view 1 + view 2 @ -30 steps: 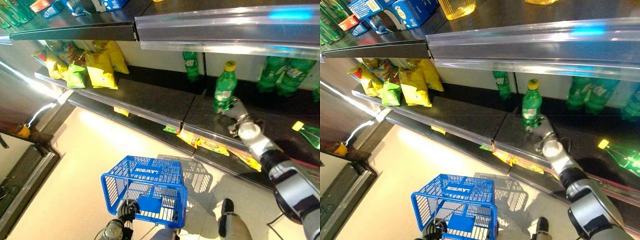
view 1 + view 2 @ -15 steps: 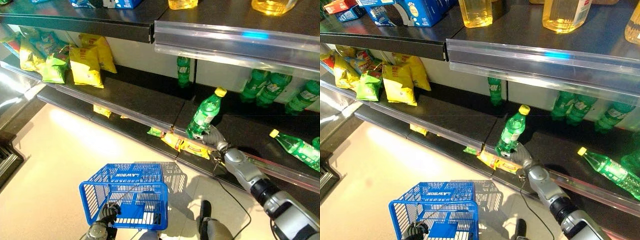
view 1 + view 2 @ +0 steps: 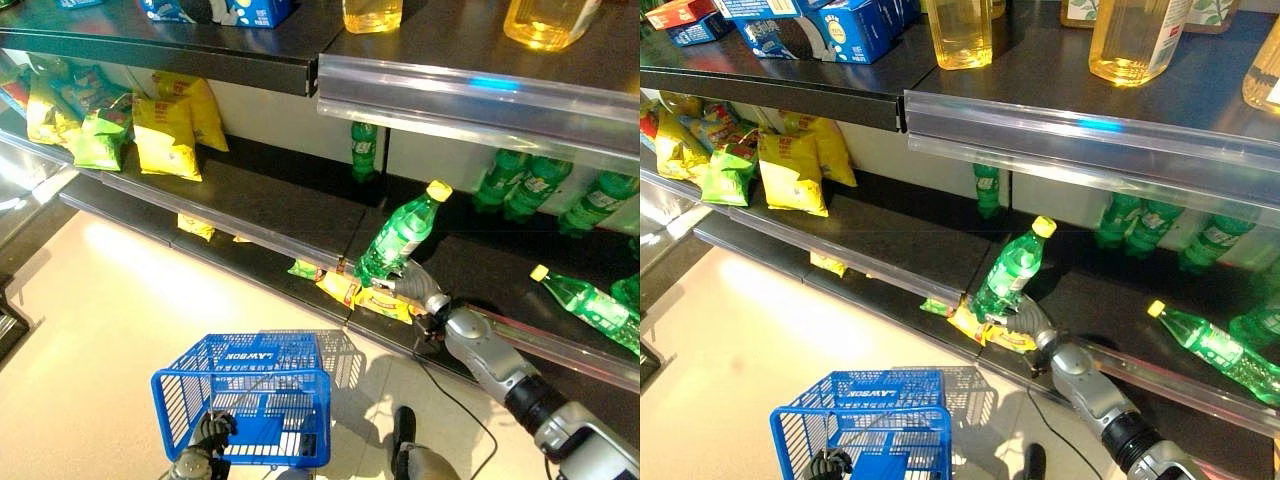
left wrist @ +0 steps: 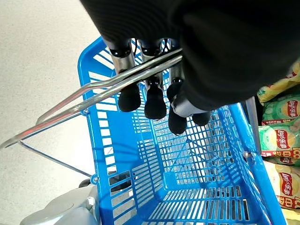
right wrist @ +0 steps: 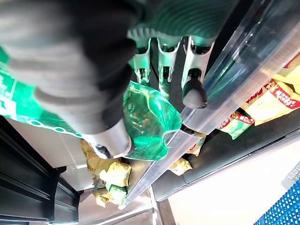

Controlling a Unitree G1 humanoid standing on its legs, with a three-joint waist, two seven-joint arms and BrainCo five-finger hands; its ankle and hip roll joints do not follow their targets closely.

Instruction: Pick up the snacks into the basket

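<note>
The right hand (image 3: 412, 283) is closed around the lower body of a green bottle (image 3: 397, 234), thumb on one side and fingers on the other, as its wrist view confirms. The bottle is tilted: its long axis runs up and away from the hand, the yellow cap (image 3: 439, 189) at the far, upper end and the base at the hand, over the front edge of the middle shelf (image 3: 280, 200). It is translucent green plastic with a green label; its moulded base (image 5: 149, 123) shows just past the thumb.

Below the hand, on the lowest shelf, lie flat yellow snack packets (image 3: 375, 298). Further along the middle shelf to the hand's left stand yellow and green snack bags (image 3: 165, 135). Behind and to the right of the hand are more green bottles (image 3: 530, 185), one lying on its side (image 3: 585, 302).

The left hand (image 4: 154, 93) is curled round the metal handle (image 4: 101, 91) of the blue basket (image 3: 240, 400), which hangs below it. The basket's mesh floor shows no goods.
</note>
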